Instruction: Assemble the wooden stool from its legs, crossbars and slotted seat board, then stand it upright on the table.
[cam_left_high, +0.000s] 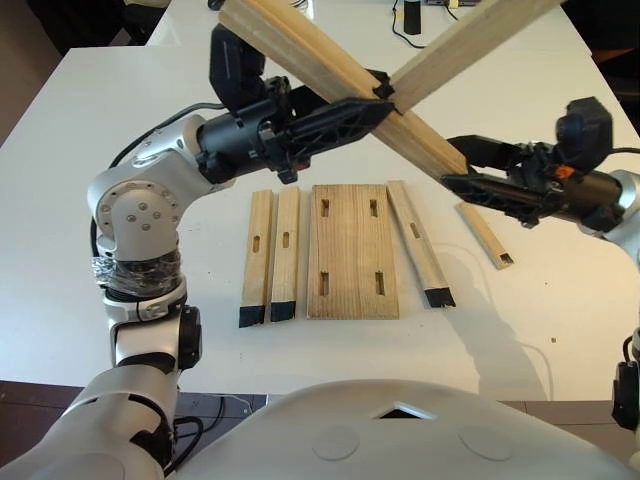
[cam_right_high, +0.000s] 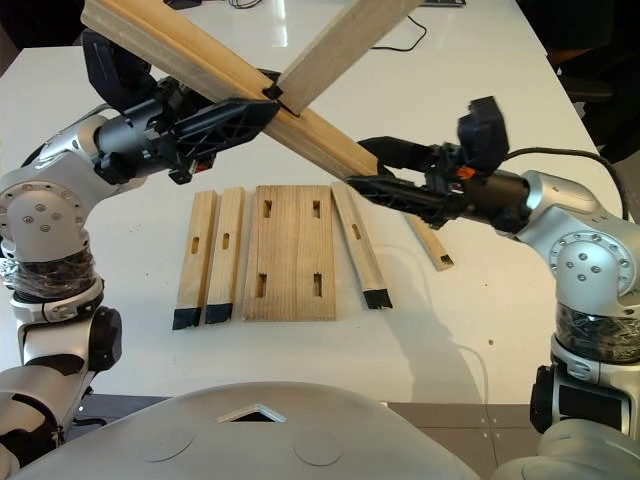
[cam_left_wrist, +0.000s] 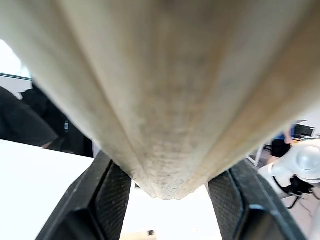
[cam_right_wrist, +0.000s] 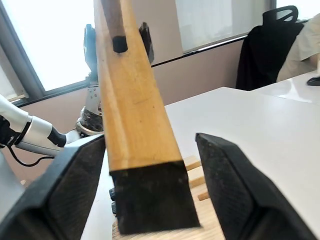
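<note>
The table (cam_left_high: 560, 300) is big, white and smooth. The seat board (cam_left_high: 350, 250) lies flat in the middle of it. At its 9 o'clock lie the outer leg (cam_left_high: 258, 258) and the inner leg (cam_left_high: 285, 252), side by side. At its 3 o'clock lies the slanted leg (cam_left_high: 420, 243), and a short bar (cam_left_high: 487, 237) lies further out, at about 2 o'clock. A black cable (cam_left_high: 410, 28) sits at 12 o'clock, at the far end.

Up in the air, the raised leg (cam_left_high: 300, 47) and a crossbar (cam_left_high: 470, 50) make a T over the board. The left gripper (cam_left_high: 380, 95) is at the joint.

The left wrist view shows the wood up close, squeezed between that gripper's two fingers (cam_left_wrist: 107, 195).

The right gripper (cam_left_high: 445, 162) is at the leg's low end. The right wrist view shows the black end (cam_right_wrist: 150, 195) between fingers (cam_right_wrist: 75, 185) that stand apart, with a strip of table showing beside the wood. It also shows the crossbar stuck into a hole in the leg, a bright window (cam_right_wrist: 45, 40) and a dark chair (cam_right_wrist: 265, 45).
</note>
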